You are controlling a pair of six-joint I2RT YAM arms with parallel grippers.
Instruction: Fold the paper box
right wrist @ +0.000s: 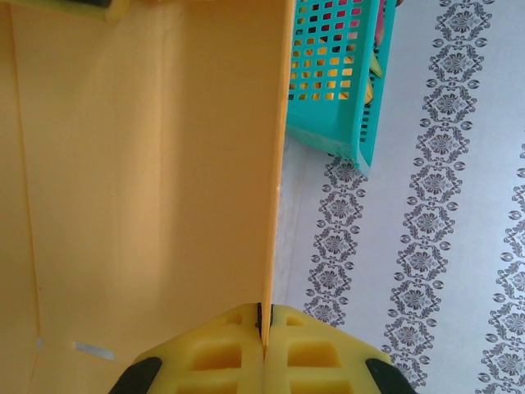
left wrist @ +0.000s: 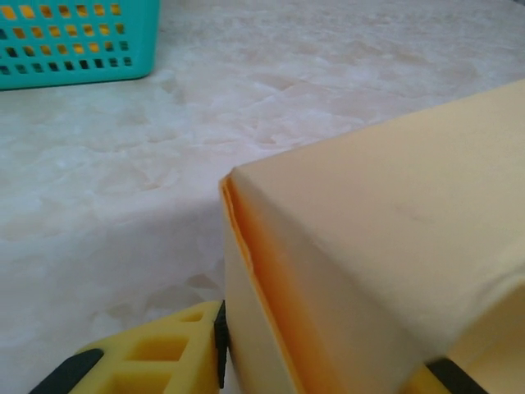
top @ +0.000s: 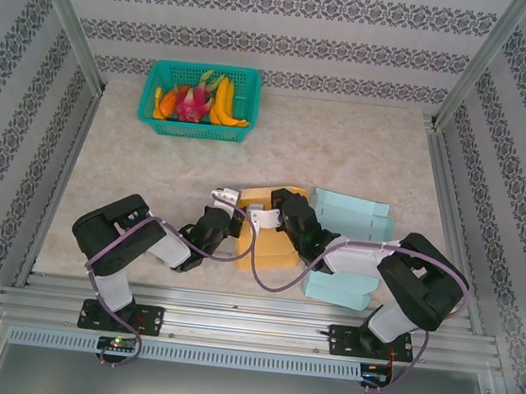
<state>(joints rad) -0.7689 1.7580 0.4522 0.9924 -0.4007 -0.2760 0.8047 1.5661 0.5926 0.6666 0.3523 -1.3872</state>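
Top external view first: the pale marbled table (top: 344, 149) takes up most of the shot, with patterned walls around it. Next biggest is the teal basket (top: 195, 128) at the far left, full of fruit (top: 198, 99). The orange paper box (top: 258, 196) sits near the middle of the table's near half, right between the two arms. Just to its right is a light blue flat box (top: 352, 212), running on under the right arm toward the bases.

On the right wrist cam, the right gripper (right wrist: 262, 316) is fully closed, pinching the thin edge of one upright panel of the box.

On the left wrist cam, the left gripper (left wrist: 328, 365) straddles a corner of the box. One yellow finger (left wrist: 164, 357) is right up against the wall, but I honestly can't tell if it's clamped.
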